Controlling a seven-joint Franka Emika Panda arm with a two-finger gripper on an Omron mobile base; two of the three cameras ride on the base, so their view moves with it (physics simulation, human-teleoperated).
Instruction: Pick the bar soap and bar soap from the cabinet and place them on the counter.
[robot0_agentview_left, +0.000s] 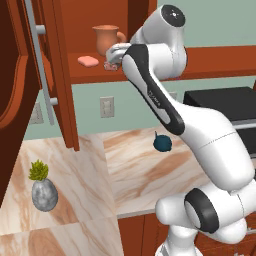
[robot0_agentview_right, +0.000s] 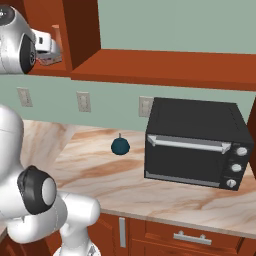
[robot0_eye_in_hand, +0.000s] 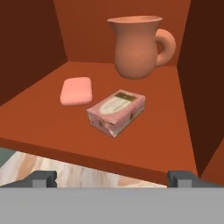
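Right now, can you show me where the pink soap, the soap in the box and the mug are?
pink soap (robot0_eye_in_hand: 76, 91), hand view, middle of its flat top.
boxed soap (robot0_eye_in_hand: 117, 105), hand view, pale label on its top face.
mug (robot0_eye_in_hand: 135, 48), hand view, front of its round body.

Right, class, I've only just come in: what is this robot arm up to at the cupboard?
The white arm has raised its open claw to the shelf of the open wall cabinet and holds nothing. On the shelf lie a plain pink bar soap and a boxed bar soap, with a terracotta jug behind them. Neither soap has reached the marble counter below, where a black toaster oven sits.
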